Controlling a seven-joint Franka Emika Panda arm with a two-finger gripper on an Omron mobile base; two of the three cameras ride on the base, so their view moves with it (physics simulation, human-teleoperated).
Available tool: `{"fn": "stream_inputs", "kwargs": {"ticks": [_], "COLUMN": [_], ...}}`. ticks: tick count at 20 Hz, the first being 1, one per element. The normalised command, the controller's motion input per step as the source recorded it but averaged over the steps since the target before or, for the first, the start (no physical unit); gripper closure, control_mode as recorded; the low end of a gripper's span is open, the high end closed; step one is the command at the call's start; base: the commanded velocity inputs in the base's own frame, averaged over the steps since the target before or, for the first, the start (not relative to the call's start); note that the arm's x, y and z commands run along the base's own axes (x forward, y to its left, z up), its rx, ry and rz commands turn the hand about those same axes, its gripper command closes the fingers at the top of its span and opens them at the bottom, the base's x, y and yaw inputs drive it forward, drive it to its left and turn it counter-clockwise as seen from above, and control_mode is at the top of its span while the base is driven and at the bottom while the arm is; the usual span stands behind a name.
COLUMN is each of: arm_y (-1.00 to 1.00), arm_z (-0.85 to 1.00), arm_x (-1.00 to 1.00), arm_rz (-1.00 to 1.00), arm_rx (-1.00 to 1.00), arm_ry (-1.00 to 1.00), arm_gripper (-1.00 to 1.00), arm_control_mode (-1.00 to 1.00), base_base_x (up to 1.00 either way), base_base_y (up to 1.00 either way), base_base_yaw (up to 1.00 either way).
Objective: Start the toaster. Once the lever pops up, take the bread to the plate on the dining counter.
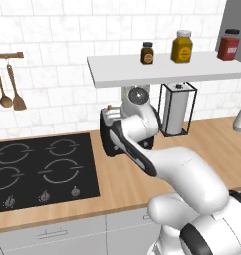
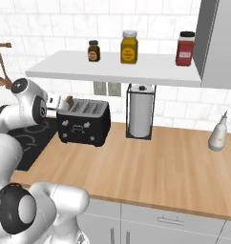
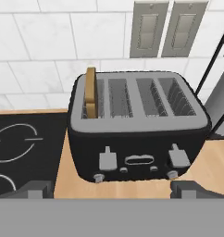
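Observation:
The black four-slot toaster [image 3: 137, 134] stands on the wood worktop against the tiled wall, its front with two levers and small knobs facing me. The brown bread [image 3: 90, 92] stands upright in the leftmost slot, its top edge rising above the silvery top. My gripper [image 3: 114, 192] is open and hovers in front of and above the toaster, fingertips spread wide with nothing between them. In the right base view the toaster [image 2: 84, 123] sits beside my wrist, with the bread [image 2: 68, 102] poking out at its left end. In the left base view my arm hides most of the toaster [image 1: 107, 142]. The plate and dining counter are out of view.
A black cooktop [image 1: 43, 169] lies just left of the toaster. A paper-towel holder [image 2: 140, 116] stands close on its right. A white shelf [image 2: 112, 71] with jars hangs overhead. A spray bottle [image 2: 217, 133] stands far right. Wall light switches sit behind.

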Motion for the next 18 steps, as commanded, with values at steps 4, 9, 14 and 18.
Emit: {"fn": "stream_inputs", "kwargs": {"ticks": [4,9,14,18], "arm_y": [0.21,0.15,0.02,0.0], "arm_z": [-0.2,-0.27,-0.31,-0.28], "arm_x": [0.61,0.58,0.47,0.44], "arm_rz": [0.0,0.0,0.0,0.0], "arm_rx": [-0.03,-0.03,-0.02,0.0], "arm_ry": [0.01,0.01,0.0,0.0], "arm_gripper": [-1.0,-1.0,-1.0,-1.0], "arm_control_mode": [-1.0,-1.0,-1.0,-1.0], "base_base_x": [0.0,0.0,0.0,0.0], "base_base_y": [0.0,0.0,0.0,0.0], "base_base_yaw": [0.0,0.0,0.0,0.0]}}
